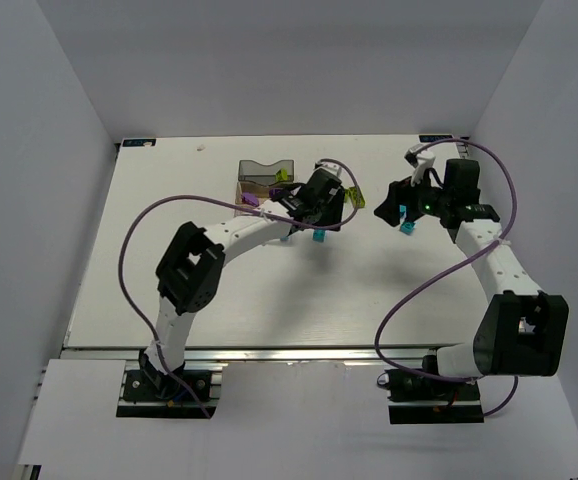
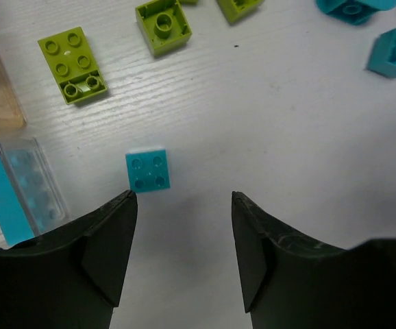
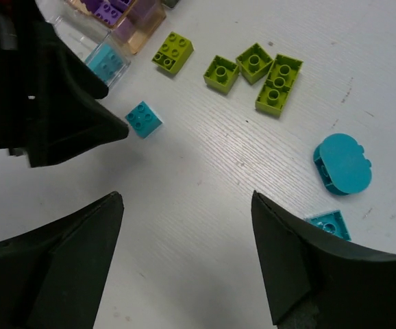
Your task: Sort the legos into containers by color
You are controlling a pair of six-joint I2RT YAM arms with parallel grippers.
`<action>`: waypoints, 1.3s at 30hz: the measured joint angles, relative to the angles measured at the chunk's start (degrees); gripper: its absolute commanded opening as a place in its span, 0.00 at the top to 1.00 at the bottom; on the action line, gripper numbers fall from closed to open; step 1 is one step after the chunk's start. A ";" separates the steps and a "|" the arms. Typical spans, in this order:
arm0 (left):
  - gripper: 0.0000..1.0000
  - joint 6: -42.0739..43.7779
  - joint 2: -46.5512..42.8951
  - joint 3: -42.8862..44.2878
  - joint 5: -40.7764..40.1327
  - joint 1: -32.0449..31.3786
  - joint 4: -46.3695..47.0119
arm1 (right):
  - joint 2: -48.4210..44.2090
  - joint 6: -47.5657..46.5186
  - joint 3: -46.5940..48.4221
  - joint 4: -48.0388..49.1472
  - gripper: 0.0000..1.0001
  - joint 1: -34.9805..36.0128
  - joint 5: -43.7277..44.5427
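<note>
My left gripper [image 2: 181,195] is open with only bare table between its fingers. A small cyan lego [image 2: 148,170] lies just beyond its left fingertip. Lime green legos [image 2: 72,65] [image 2: 163,26] lie further out, and more cyan ones [image 2: 393,51] at the far right. My right gripper [image 3: 188,195] is open and holds nothing. It hovers over the table near a rounded cyan lego [image 3: 343,164] and a small cyan one [image 3: 329,225] by its right finger. In the top view the left gripper [image 1: 317,215] and the right gripper [image 1: 405,210] face each other across the loose legos.
The containers stand in a row at the left: a clear one [image 2: 20,195] with a cyan lego inside, an amber one [image 3: 126,17] with purple legos, and a smoky grey one [image 1: 268,171] behind. Several lime green legos [image 3: 254,62] cluster beyond. The left gripper's finger [image 3: 61,103] crowds the right wrist view.
</note>
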 measured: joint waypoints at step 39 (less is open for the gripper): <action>0.74 5.44 18.62 18.14 -6.75 -0.20 -12.31 | 1.11 1.97 -1.84 -0.04 0.34 -5.79 -4.07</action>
